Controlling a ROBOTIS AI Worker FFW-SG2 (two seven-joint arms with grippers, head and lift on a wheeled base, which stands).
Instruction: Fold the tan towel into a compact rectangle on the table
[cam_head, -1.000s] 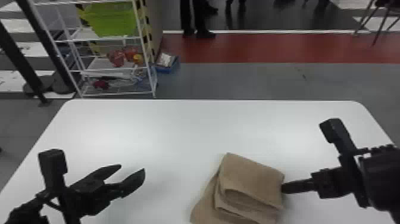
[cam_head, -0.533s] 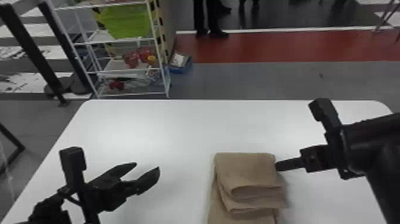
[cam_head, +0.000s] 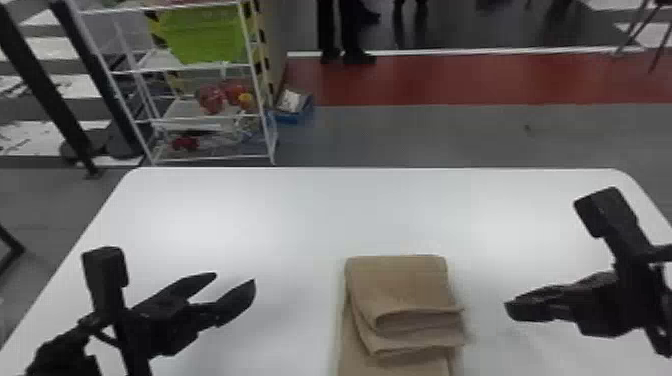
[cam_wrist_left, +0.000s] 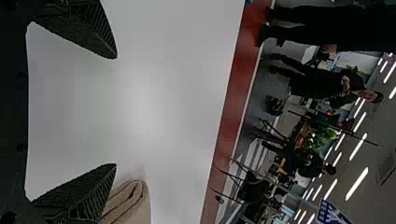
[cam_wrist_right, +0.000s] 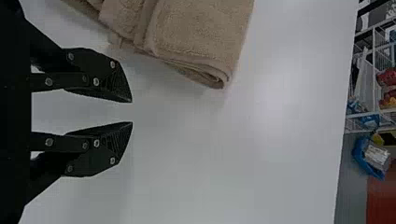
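Note:
The tan towel (cam_head: 400, 285) lies folded in layers near the middle of the table's front part, its loose folded edges toward the right front. Left of it, my left gripper (cam_head: 235, 282) is open and apart from the cloth; in the left wrist view the left gripper (cam_wrist_left: 116, 111) has nothing between its fingers, and a folded towel edge (cam_wrist_left: 133, 203) shows by one fingertip. To the towel's right is my right gripper (cam_head: 507, 307), not touching it. In the right wrist view the right gripper (cam_wrist_right: 132, 112) stands partly open and empty beside the towel (cam_wrist_right: 201, 32).
The white table (cam_head: 300, 210) has free surface behind the towel and on both sides of it. Beyond its far left edge stands a white wire rack (cam_head: 200, 67) with a green bin (cam_head: 202, 35), and a blue box (cam_head: 294, 107) is on the floor beside it.
The right gripper has drawn away from the towel's right side. The towel lies straighter than a second ago. The head view has shifted, and the left gripper remains open at the left.

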